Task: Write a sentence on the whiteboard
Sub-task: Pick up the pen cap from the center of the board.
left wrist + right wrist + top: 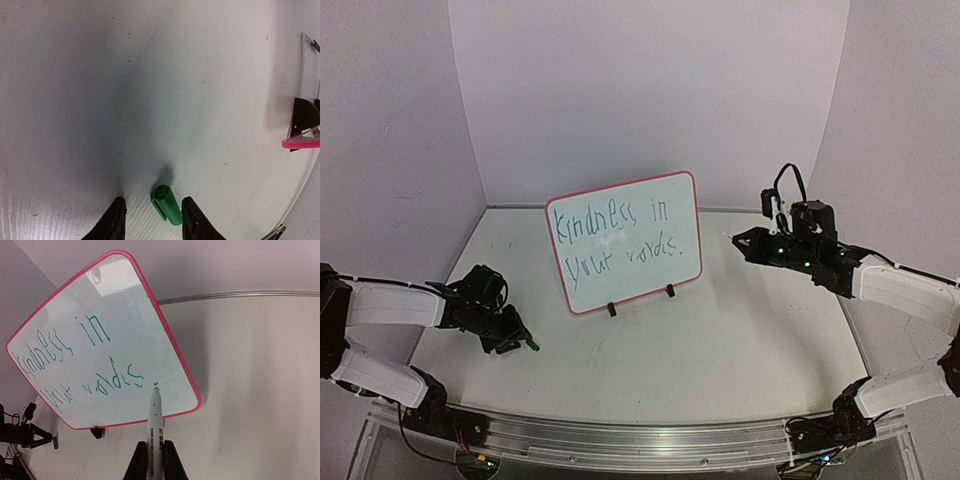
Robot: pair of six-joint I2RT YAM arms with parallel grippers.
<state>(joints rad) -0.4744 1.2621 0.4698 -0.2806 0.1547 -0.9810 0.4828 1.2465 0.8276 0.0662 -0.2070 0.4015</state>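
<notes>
Closest to the top camera, a metal rail runs along the near edge of the white table, with the 2 arm bases at its ends. Just beyond it, toward the table's left edge, the left gripper sits low over the surface. Its wrist view shows 2 black fingers spread to either side of a green marker cap lying on the table. The cap is just beside the finger on the right of that view, with a clear gap to the other finger, so nothing is pinched. The whiteboard stands on its 2 small black feet in the middle of the table, nearer the far edge than the near one, leaning back. The sentence fills it in thin green lettering in 2 uneven rows, reading roughly "kindness in" above "your words." with a full stop. The right gripper is raised over the right side of the table, toward the far-right corner, and points at the board's right edge. Its fingers are pressed onto the barrel of a white marker, which is uncapped. From the wrist, the marker's tip lines up with the board's lower right area near the full stop. The top view shows the tip just beside the red frame, apart from it.
</notes>
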